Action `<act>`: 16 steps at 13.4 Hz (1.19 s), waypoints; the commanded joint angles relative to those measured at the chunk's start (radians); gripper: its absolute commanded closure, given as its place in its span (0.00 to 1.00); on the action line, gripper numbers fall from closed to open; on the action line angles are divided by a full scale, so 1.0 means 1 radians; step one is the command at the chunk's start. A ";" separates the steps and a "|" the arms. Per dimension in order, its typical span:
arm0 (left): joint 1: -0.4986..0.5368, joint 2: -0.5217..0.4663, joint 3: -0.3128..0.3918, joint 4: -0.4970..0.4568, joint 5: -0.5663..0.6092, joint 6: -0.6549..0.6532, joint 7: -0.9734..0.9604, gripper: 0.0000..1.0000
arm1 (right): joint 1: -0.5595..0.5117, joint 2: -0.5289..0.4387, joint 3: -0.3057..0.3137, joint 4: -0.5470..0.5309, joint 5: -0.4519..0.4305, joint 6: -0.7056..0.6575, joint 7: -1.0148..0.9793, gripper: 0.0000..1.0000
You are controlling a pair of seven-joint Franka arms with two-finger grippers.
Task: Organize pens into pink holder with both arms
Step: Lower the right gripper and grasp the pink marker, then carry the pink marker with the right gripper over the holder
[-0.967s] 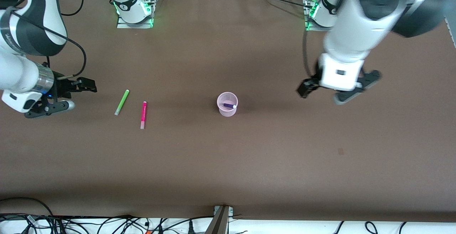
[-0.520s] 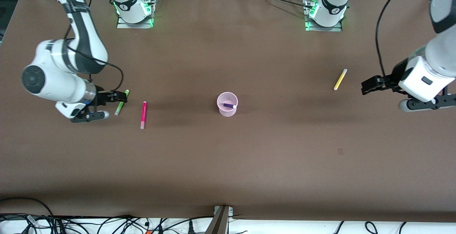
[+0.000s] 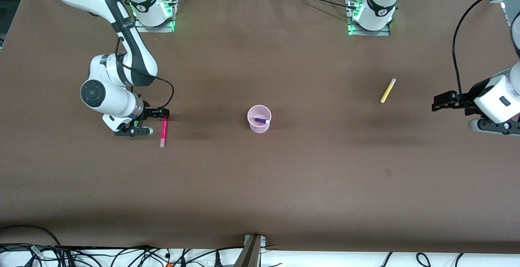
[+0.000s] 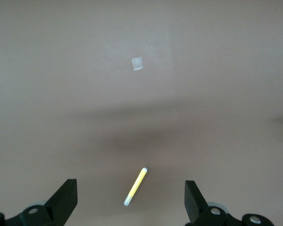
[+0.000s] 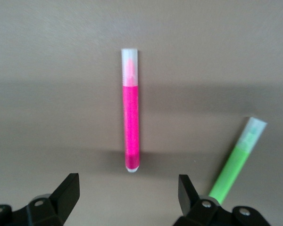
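At centre frame of the front view, the pink holder (image 3: 259, 119) is seen upright with the purple pen (image 3: 262, 120) inside. At left of frame, the right gripper (image 3: 147, 121) is held low beside the magenta pen (image 3: 163, 131), jaws spread; the green pen (image 5: 234, 165) is seen by its wrist camera. At right edge, the left gripper (image 3: 459, 111) hangs open, well apart from the yellow pen (image 3: 388, 90).

High front camera facing both arm bases, wrist cameras looking down close at tabletop.
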 commanded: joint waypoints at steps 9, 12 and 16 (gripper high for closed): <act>-0.005 -0.081 -0.032 0.039 -0.023 -0.021 0.005 0.00 | 0.003 0.072 0.021 -0.017 0.034 0.104 0.006 0.56; -0.010 -0.079 -0.037 0.049 -0.020 -0.073 -0.011 0.00 | 0.003 0.085 0.022 -0.020 0.034 0.122 0.006 0.58; -0.002 -0.081 -0.026 0.061 -0.022 -0.073 -0.011 0.00 | 0.002 0.091 0.021 -0.019 0.036 0.122 0.007 0.83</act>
